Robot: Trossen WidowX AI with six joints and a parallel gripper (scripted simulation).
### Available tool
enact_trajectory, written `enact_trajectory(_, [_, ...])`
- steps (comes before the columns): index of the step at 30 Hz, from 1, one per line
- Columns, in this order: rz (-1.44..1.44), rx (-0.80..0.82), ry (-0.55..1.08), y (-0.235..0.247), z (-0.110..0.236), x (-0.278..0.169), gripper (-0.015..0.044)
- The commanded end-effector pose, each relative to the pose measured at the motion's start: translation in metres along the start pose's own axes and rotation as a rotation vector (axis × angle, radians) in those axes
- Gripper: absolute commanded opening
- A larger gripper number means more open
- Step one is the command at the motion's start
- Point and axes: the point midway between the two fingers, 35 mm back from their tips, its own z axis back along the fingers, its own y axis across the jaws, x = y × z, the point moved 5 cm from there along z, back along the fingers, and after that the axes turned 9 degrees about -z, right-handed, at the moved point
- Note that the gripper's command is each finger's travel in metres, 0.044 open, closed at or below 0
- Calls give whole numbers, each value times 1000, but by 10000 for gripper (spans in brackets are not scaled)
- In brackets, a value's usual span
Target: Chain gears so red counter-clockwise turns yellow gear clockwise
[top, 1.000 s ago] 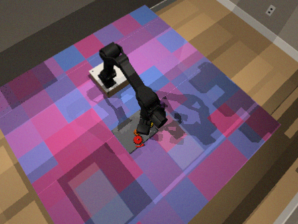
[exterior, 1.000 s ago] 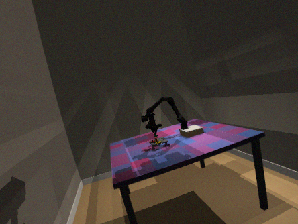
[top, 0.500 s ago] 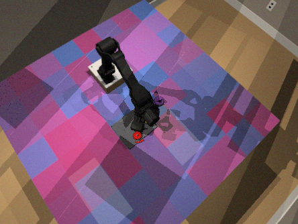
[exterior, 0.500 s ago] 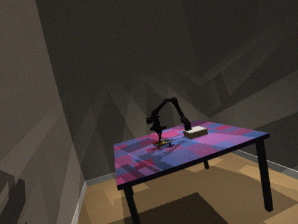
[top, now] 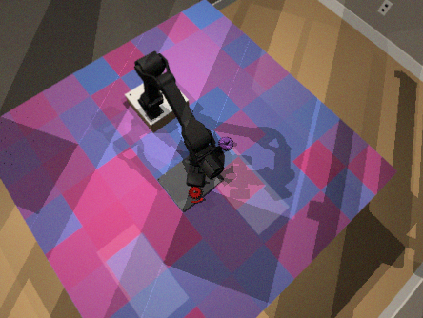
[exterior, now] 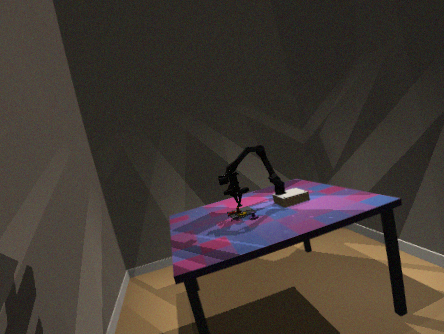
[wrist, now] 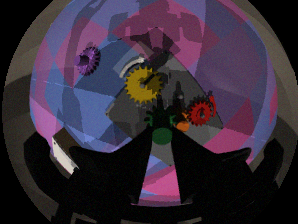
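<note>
Wrist view shows my gripper (wrist: pixel 161 131) pinching the green gear (wrist: pixel 162 136) over the grey board (top: pixel 175 189) (wrist: pixel 125 116). Red gear (top: pixel 195 192) (wrist: pixel 197 113) and yellow gear (wrist: pixel 142 85) are on the board; the purple gear (top: pixel 226 143) (wrist: pixel 90 60) stands on the table (top: pixel 129 190) (exterior: pixel 320 215) (wrist: pixel 87 102).

A purple gear (top: pixel 226 143) (wrist: pixel 89 60) stands beside the grey board (top: pixel 178 188) (wrist: pixel 125 117).
</note>
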Motion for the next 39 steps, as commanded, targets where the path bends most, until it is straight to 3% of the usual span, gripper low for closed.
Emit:
enact_trajectory(1, [108,-4,4,0,0,-1,0])
enact_trajectory(25, [803,-2,6,0,1,-1,0])
enact_trajectory(39, [927,-1,6,0,-3,0,0])
